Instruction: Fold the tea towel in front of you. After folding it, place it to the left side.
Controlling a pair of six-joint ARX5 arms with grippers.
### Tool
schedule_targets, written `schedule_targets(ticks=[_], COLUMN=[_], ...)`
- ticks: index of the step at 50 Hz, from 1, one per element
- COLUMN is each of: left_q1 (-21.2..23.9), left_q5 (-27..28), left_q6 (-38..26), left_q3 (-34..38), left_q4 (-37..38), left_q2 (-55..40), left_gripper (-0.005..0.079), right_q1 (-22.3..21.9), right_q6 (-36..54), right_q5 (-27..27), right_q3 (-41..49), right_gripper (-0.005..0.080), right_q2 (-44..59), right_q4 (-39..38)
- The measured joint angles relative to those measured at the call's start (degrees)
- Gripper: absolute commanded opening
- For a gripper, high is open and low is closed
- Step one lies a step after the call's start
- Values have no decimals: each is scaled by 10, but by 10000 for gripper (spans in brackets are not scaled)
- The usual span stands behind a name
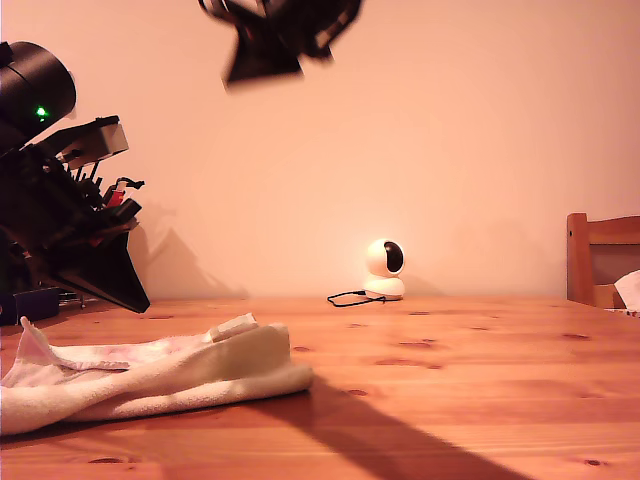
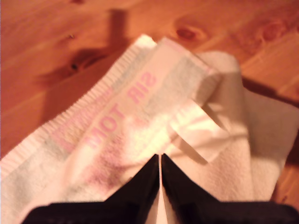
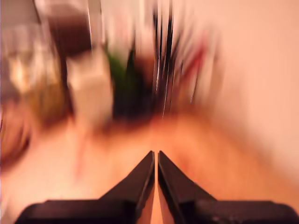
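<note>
The tea towel [image 1: 150,375] lay folded and bunched on the wooden counter [image 1: 470,390] at the exterior view's lower left. My first end effector [image 2: 160,161] hung above it, jaws closed, gripping nothing. My second end effector [image 3: 155,156] was also closed and empty; its view was motion-blurred.

The towel, the camera [image 1: 385,268] and its cable [image 1: 348,298] interrupt the table [image 1: 480,380].

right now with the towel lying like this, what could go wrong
The tea towel is loosely bunched at the exterior view's left, with a tag sticking up, so the fold may not hold.

My first gripper hangs shut above it; lowering it could snag the cloth.

My second gripper's view is motion-blurred, so I can't judge what it's swinging toward.
</note>
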State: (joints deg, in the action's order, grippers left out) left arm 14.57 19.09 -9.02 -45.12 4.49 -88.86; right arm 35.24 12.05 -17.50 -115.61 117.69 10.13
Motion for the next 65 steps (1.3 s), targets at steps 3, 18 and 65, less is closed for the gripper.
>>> schedule_targets(ticks=[3, 18, 65], left_q1=[0, 0, -9], left_q5=[0, 4, 26], left_q6=[7, 13, 13], left_q3=[0, 0, 0], left_q4=[-3, -23, -28], left_q2=[0, 0, 0], left_gripper=[-19, -19, -19], right_q1=[0, 1, 75], right_q6=[-3, -14, 323], right_q5=[-1, 17, 147], right_q3=[32, 203, 472], right_gripper=[-13, -13, -13], right_q2=[-8, -12, -153], right_q4=[-56, -334, 1])
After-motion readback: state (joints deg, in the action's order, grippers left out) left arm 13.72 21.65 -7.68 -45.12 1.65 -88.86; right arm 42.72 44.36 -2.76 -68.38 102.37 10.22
